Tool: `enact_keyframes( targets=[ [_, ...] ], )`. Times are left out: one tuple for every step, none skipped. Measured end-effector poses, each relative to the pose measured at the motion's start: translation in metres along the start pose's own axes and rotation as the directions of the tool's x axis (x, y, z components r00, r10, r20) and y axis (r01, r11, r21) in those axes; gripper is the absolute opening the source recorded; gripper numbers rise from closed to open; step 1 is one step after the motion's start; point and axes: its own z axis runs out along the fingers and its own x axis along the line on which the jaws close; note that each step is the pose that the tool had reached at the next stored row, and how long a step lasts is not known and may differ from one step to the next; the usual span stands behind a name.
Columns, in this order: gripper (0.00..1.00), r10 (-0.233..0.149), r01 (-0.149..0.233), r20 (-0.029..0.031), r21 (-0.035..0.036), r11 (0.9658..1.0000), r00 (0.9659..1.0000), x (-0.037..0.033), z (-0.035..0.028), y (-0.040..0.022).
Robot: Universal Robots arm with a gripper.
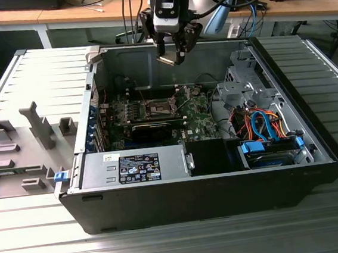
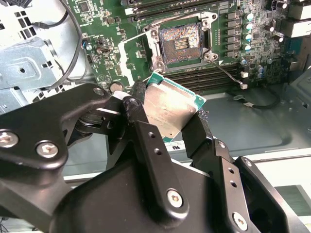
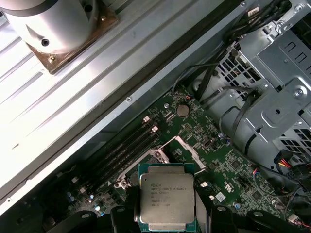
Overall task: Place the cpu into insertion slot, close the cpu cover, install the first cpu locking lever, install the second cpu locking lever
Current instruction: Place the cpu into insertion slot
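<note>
My gripper (image 1: 171, 57) hangs above the open computer case, shut on the cpu (image 1: 164, 60), a flat square chip with a silvery top. In both wrist views the black fingers (image 2: 138, 121) press on two opposite edges of the cpu (image 2: 170, 108) (image 3: 166, 200). Well below it lies the insertion slot (image 2: 181, 42) (image 1: 158, 108), dark and uncovered, on the green motherboard (image 2: 104, 29). The cpu cover (image 2: 132, 57) (image 3: 188, 147) stands swung open beside the slot. A thin metal lever rod (image 2: 224, 73) juts out from the socket's corner.
The case's metal walls (image 1: 126, 59) ring the board. A drive cage (image 1: 243, 86) with orange and blue cables (image 1: 263, 123) stands at the exterior view's right, and the power supply (image 1: 134, 166) is at the front. A grey fixture (image 1: 37, 124) stands outside the case at the exterior view's left.
</note>
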Motion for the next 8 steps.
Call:
enact_keyframes(
  targets=[
    [0.55, 0.001, -0.001, 0.0001, 0.0, 1.0, 1.0, 0.0, 0.0, 0.0],
    [0.55, 0.002, -0.002, 0.0002, 0.0001, 1.0, 1.0, 0.0, 0.0, 0.0],
    [0.55, 0.004, -0.004, 0.0004, 0.0001, 1.0, 1.0, 0.0, 0.0, 0.0],
    [0.55, 0.004, -0.004, 0.0004, 0.0001, 1.0, 1.0, 0.0, 0.0, 0.0],
    [0.55, 0.005, -0.005, 0.0005, 0.0001, 1.0, 1.0, 0.0, 0.0, 0.0],
    [0.55, 0.006, -0.006, 0.0007, 0.0002, 1.0, 1.0, 0.0, 0.0, 0.0],
    [0.55, 0.007, -0.007, 0.0007, 0.0002, 1.0, 1.0, 0.0, 0.0, 0.0],
    [0.55, 0.008, -0.008, 0.0008, 0.0002, 1.0, 1.0, 0.0, 0.0, 0.0]
  ],
)
